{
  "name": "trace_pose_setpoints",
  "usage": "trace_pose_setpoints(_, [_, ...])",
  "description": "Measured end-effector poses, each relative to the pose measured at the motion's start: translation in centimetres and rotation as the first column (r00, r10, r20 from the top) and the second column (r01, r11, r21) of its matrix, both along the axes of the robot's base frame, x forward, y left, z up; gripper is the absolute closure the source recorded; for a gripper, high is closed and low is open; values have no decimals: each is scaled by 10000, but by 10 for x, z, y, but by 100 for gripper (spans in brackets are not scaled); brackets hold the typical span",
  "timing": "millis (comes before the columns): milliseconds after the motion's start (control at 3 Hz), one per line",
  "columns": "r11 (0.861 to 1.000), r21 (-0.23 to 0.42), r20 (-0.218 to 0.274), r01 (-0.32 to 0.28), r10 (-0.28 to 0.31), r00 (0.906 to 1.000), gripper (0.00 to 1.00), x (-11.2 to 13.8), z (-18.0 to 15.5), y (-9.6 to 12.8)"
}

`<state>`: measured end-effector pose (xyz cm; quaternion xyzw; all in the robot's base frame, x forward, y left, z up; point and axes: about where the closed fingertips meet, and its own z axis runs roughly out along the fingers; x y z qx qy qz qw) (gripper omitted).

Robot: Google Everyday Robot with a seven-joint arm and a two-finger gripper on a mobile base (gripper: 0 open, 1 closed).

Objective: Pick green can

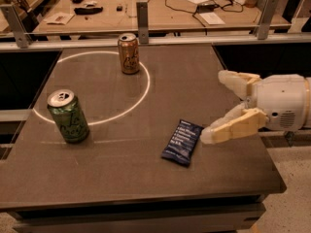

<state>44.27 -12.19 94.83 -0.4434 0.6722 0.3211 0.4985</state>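
The green can [68, 116] stands upright on the left side of the dark table [146, 174], on the rim of a white painted circle. It has a mottled green body, dark cursive lettering and a silver top. My gripper [216, 106] is at the table's right edge, far to the right of the can, with its two cream fingers spread apart and nothing between them. An orange-tan can [129, 53] stands upright at the far side of the circle.
A dark blue snack packet [182, 141] lies flat just left of my lower finger [228, 130]. A metal rail with posts [142, 15] runs along the table's far edge. Behind it is a wooden desk [160, 8] with cables and papers.
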Motion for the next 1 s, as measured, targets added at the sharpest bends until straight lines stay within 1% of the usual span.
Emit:
trace_pose_setpoints(333, [9988,-456,66,-179,182,9998,0,-2,-20,30])
trace_pose_setpoints(667, [10000,25,-223,0,1,9998,0,-1,-43,52])
trace_pose_setpoints(1000, [9960,897,-324,-1,30,9995,0,4,-55,86])
